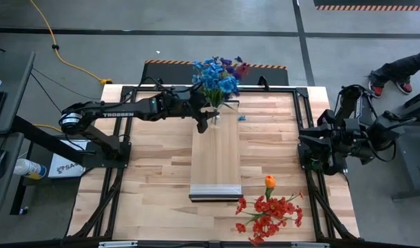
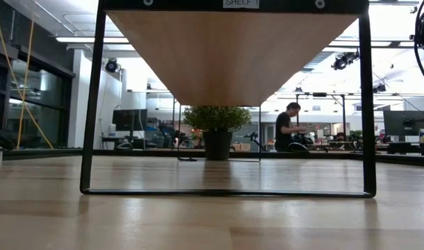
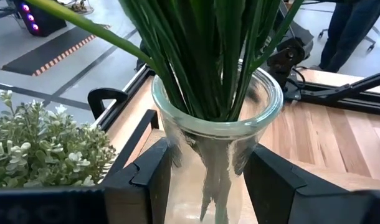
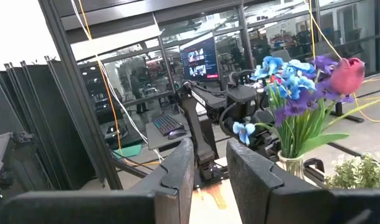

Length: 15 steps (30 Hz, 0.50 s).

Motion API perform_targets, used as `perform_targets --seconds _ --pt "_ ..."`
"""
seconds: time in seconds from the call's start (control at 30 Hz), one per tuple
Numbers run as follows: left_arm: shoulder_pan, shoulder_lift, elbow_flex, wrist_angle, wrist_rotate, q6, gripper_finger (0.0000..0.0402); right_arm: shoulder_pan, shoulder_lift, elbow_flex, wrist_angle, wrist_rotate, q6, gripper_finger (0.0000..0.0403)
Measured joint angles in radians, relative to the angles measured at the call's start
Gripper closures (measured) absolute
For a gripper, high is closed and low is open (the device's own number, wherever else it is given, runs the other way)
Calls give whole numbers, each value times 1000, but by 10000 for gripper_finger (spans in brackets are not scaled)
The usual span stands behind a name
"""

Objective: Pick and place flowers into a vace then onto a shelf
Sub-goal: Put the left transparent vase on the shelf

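red and orange flowers (image 1: 268,210) lie loose on the near right of the table (image 1: 155,179), just right of the shelf's (image 1: 215,155) near end. right gripper (image 4: 209,163) waits at the right edge, fingers slightly apart on nothing. at the shelf's far end, left gripper (image 3: 207,175) is clamped around a glass vase (image 3: 216,134) of blue and purple flowers (image 1: 217,74).

Clear glossy glass vase (image 3: 218,146), smooth green plastic-looking flower stems (image 3: 209,56), matt black left end effector (image 3: 209,180) fingers (image 3: 146,177), light smooth wood shelf (image 1: 215,155) with pale metallic end edge (image 1: 215,193), butcher-block wood bench (image 1: 155,172), satin sheen.
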Motion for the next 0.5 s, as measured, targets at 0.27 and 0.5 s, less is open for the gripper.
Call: perform_targets --seconds 0.27,0.5 --pt "0 0 -2 4 0 0 182 0 0 0 0 0 0 316" --pt "-3 38 -3 21 5 -8 198 0 0 0 0 0 0 316"
